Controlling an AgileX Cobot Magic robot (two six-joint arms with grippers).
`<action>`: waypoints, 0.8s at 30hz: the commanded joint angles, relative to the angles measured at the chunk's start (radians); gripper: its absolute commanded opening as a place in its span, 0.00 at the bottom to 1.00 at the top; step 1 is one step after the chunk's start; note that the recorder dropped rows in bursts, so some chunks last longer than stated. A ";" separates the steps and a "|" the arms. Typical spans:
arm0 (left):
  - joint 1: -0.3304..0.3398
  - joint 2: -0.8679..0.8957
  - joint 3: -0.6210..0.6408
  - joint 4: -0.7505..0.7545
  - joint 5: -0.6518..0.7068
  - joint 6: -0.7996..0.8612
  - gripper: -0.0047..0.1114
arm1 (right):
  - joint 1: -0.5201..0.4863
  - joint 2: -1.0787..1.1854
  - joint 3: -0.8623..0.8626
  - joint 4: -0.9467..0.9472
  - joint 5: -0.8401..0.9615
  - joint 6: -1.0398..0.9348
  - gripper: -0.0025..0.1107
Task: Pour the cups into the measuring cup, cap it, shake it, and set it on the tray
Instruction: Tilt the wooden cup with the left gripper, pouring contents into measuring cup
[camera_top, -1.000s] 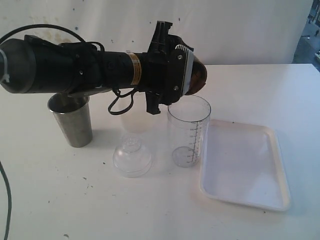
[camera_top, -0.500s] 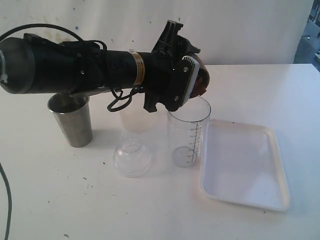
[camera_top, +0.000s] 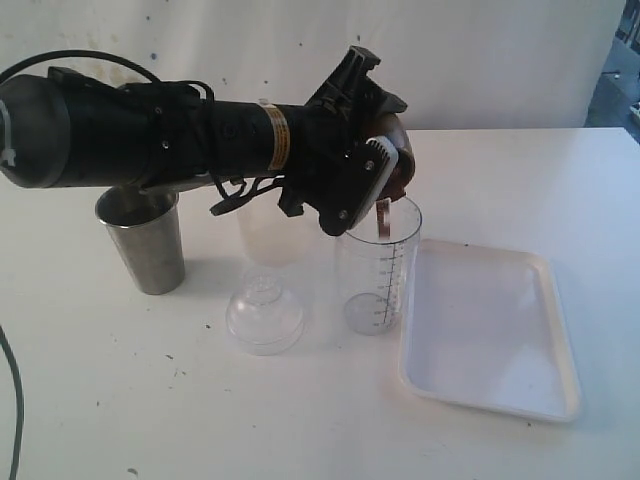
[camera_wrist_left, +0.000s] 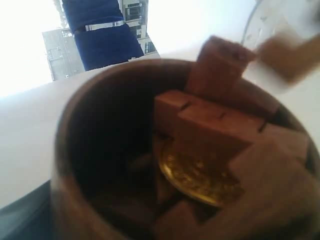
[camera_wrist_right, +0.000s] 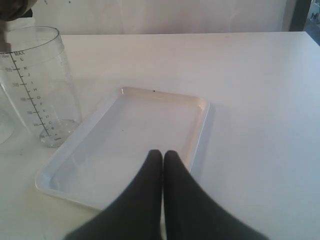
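Note:
My left gripper (camera_top: 388, 165) is shut on the small brown wooden cup (camera_top: 403, 150) and holds it tipped steeply over the mouth of the clear measuring cup (camera_top: 378, 265). A wooden piece (camera_top: 384, 218) is dropping from the cup just inside the measuring cup's rim. In the left wrist view the wooden cup (camera_wrist_left: 95, 150) holds wooden blocks (camera_wrist_left: 210, 130) and a gold coin (camera_wrist_left: 195, 175) sliding toward its lip. The steel tumbler (camera_top: 145, 240) stands upright at the left. The white tray (camera_top: 490, 330) lies right of the measuring cup. My right gripper (camera_wrist_right: 163, 155) is shut and empty, held up short of the tray (camera_wrist_right: 130, 130).
A clear domed lid (camera_top: 264, 312) rests on the table in front, between the tumbler and the measuring cup. A frosted translucent cup (camera_top: 270, 235) stands behind it, under my left arm. The measuring cup (camera_wrist_right: 40, 85) stands close to the tray's corner.
My left wrist has rolled further, tipping the wooden cup more steeply over the measuring cup. A wooden piece now falls from it. The right gripper has not moved.

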 joint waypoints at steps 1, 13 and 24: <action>-0.004 -0.014 -0.002 0.003 -0.009 0.006 0.04 | -0.002 -0.004 0.005 0.000 -0.001 0.005 0.02; 0.001 -0.006 -0.004 -0.060 -0.017 0.019 0.04 | -0.002 -0.004 0.005 0.000 -0.001 0.005 0.02; 0.048 0.040 -0.004 -0.096 -0.060 0.019 0.04 | -0.002 -0.004 0.005 0.000 -0.001 0.005 0.02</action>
